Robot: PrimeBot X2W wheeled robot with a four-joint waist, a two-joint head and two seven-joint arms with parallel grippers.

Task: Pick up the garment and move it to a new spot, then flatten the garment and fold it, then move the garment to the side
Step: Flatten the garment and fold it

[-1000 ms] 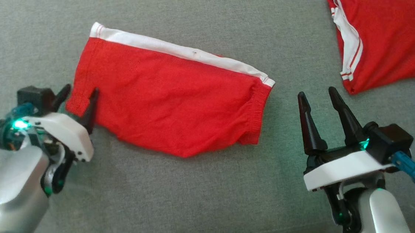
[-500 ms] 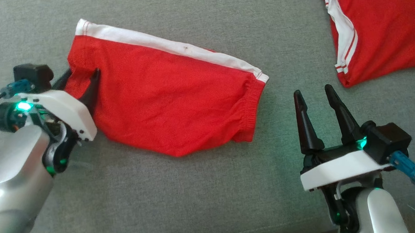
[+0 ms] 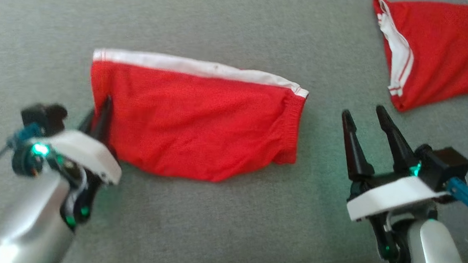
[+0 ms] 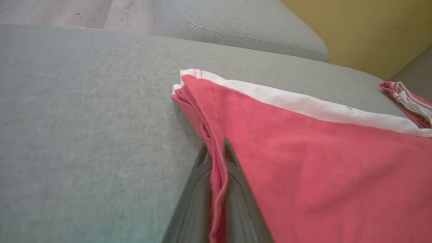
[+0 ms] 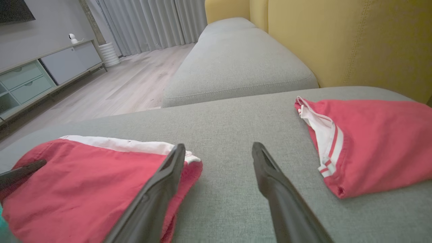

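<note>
Left claw [image 4: 214, 145] is clenched on the near-left edge of the red shorts [image 3: 201, 124]. Its two dark fingers [image 4: 236, 195] pinch a hemmed fold of the red cloth between them, which the left wrist view shows close up. From that grip the shorts stretch away to the claw's right, lying mostly flat on the grey sofa cushion [image 3: 226, 22], with the pinched corner slightly bunched. A white band [image 3: 189, 66] runs along the long edge farthest from the claw, and the gathered elastic waistband [image 3: 292, 127] forms the end opposite the grip. Past that end, well to the right of the left claw, the right claw [image 3: 363, 111] hangs over the cushion with its jaws spread wide and nothing between them, close beside the waistband but apart from it in the head view. Whether its fingertips touch the cushion cannot be told. Farther off, beyond and to the right of the right claw, a second red garment [image 3: 445, 52] with white striped trim lies folded on the same cushion, well apart from the shorts. Behind it stands a yellow backrest [image 5: 337, 40]. Farther still, the right wrist view shows another grey seat section [image 5: 236, 60], a pale wooden floor [image 5: 118, 84], a low cabinet [image 5: 50, 67] and grey curtains [image 5: 152, 23].
</note>
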